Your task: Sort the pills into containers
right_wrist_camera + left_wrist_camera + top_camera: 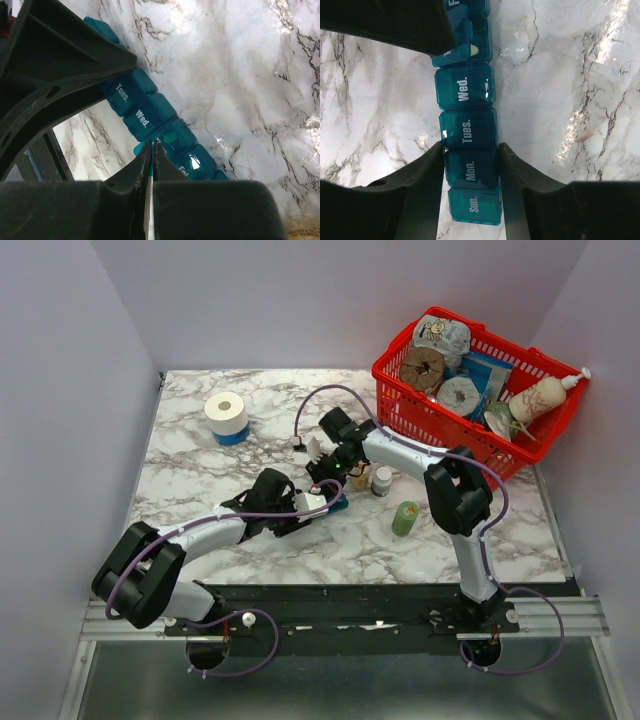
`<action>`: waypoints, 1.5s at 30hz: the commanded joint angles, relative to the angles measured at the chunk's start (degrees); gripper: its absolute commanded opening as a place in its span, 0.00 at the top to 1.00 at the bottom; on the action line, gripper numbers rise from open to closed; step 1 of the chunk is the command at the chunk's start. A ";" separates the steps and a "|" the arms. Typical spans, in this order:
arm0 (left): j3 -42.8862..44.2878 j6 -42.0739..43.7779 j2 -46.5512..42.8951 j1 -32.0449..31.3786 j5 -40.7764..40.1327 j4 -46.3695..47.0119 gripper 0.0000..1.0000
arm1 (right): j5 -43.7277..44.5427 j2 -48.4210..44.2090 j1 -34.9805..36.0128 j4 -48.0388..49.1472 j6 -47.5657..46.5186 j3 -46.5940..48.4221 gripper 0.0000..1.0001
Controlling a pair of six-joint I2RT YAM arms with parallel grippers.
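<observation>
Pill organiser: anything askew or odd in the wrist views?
One thing: the lid next past Wed. stands tilted up, while Sun. to Wed. lie flat. The right gripper is pinched on its edge, and a pale pill shows beneath. The left gripper clamps the pill organiser at Mon., so it looks deliberate, not damage.

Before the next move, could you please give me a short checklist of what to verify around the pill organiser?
1. Pill organiser held steady: ok. The left gripper clamps it on both sides at the Mon. compartment.
2. Target compartment open: ok. The open compartment next to Wed. has its lid up.
3. Pill inside it: ok. A pale pill shows in that compartment.
4. Right gripper free of a pill: cannot tell. Its fingers are together above the open compartment, and the gap is too narrow to see into.
5. Other lids down: ok. The Wed. lid and those from Tues. to Sun. lie flat.
</observation>
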 commanded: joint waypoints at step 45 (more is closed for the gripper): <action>0.75 -1.59 1.01 0.25 -2.52 -3.24 0.80 | -1.03 1.66 0.71 -2.55 -0.43 -1.19 0.95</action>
